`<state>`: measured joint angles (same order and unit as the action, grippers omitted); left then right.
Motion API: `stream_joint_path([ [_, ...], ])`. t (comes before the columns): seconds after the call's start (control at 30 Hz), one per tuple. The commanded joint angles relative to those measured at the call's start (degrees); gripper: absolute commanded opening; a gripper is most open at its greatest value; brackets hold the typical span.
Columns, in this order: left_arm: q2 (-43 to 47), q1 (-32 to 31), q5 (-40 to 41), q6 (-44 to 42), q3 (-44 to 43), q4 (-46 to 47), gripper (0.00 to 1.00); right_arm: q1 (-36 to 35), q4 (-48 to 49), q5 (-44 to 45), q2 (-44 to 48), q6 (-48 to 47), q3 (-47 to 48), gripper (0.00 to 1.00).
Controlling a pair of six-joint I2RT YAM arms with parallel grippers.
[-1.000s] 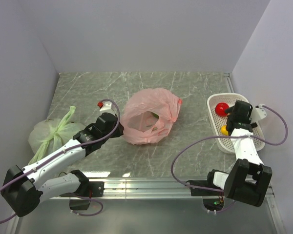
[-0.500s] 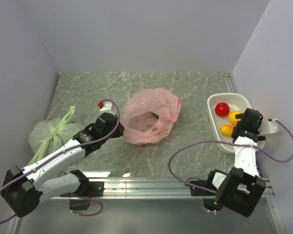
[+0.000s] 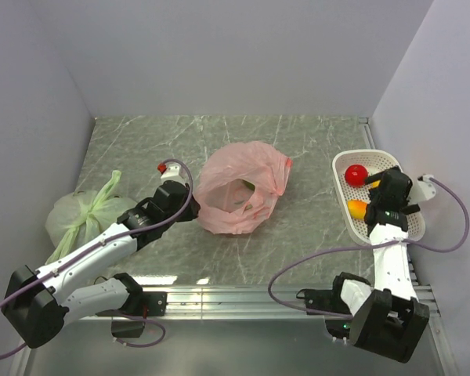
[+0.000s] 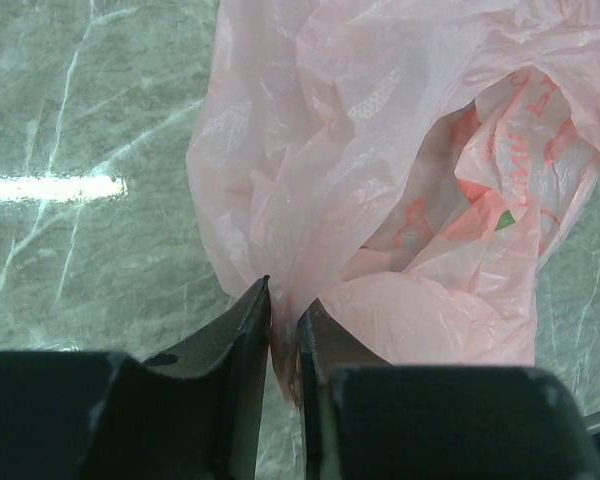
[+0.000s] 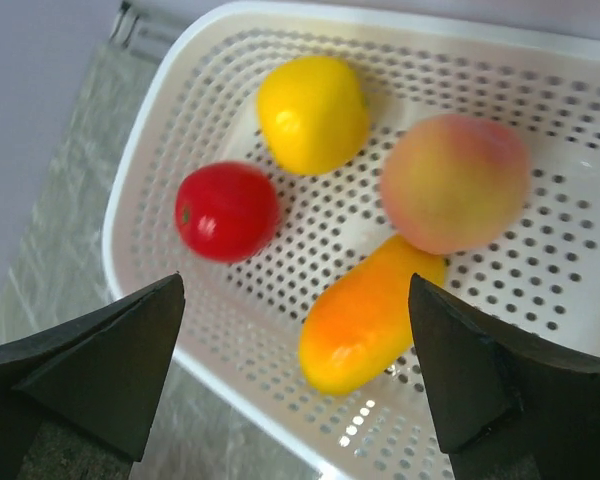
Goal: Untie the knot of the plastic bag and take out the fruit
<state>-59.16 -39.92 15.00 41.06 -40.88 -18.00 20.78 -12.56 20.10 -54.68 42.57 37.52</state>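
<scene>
The pink plastic bag (image 3: 239,192) lies mid-table with its mouth gaping; no tied knot shows. A bit of green shows inside it (image 4: 502,218). My left gripper (image 3: 194,213) is shut on the bag's near-left edge, and in the left wrist view (image 4: 283,300) pink film (image 4: 380,150) is pinched between the jaws. My right gripper (image 3: 380,197) hangs open and empty (image 5: 296,285) above the white basket (image 3: 346,160). The basket holds a red tomato (image 5: 227,210), a yellow fruit (image 5: 312,112), a peach (image 5: 454,182) and an orange fruit (image 5: 370,315).
A pale green bag (image 3: 82,215) with a tied tuft (image 3: 110,184) lies at the left, beside my left arm. The basket's wall (image 5: 160,130) stands against the right wall of the enclosure. White walls close the table on three sides.
My right gripper swung right over the basket, then came back a little to the left. More fruit shows in the basket now. The left arm and the pink bag have not moved.
</scene>
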Motion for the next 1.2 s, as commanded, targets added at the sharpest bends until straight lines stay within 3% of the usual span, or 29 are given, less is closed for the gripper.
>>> stream_joint_path([
  [0.0,-0.3,0.2,1.3,-1.5,-2.9,0.0,0.22,-4.7,2.3,-1.6,1.1,-8.4,3.8,0.98],
  [0.2,-1.5,0.2,1.3,-1.2,-2.8,0.1,0.22,-24.2,12.2,-20.7,-1.1,-27.2,8.7,0.93],
  [0.33,-1.7,0.2,1.4,-0.9,-2.1,0.2,0.22,-29.6,14.1,-33.0,-7.9,-33.7,13.5,0.93],
  [0.67,-2.6,0.2,1.0,0.2,0.1,0.5,0.22,-34.6,13.0,-45.9,-28.7,-39.5,28.0,1.0],
  [0.9,-3.4,0.1,0.7,1.0,1.8,1.8,0.22,-35.7,5.5,-55.6,-42.4,-42.0,38.5,0.99],
  [0.93,-4.0,0.2,0.8,1.0,1.9,2.1,0.22,-35.7,4.3,-56.0,-44.5,-43.9,39.2,0.95],
  [1.03,-5.4,0.1,1.2,1.5,2.9,3.7,0.22,-36.2,2.1,-57.7,-45.4,-44.6,41.1,0.58],
  [1.07,-5.9,0.2,1.3,1.7,3.3,4.2,0.22,-36.7,1.4,-58.0,-44.6,-44.8,41.5,0.21],
  [1.1,-6.3,0.2,1.3,2.2,3.5,5.2,0.22,-37.2,0.9,-57.0,-43.5,-45.0,41.5,0.03],
  [1.17,-7.4,0.2,1.3,2.7,4.0,6.6,0.21,-39.9,-0.3,-55.3,-37.9,-46.0,41.0,0.0],
])
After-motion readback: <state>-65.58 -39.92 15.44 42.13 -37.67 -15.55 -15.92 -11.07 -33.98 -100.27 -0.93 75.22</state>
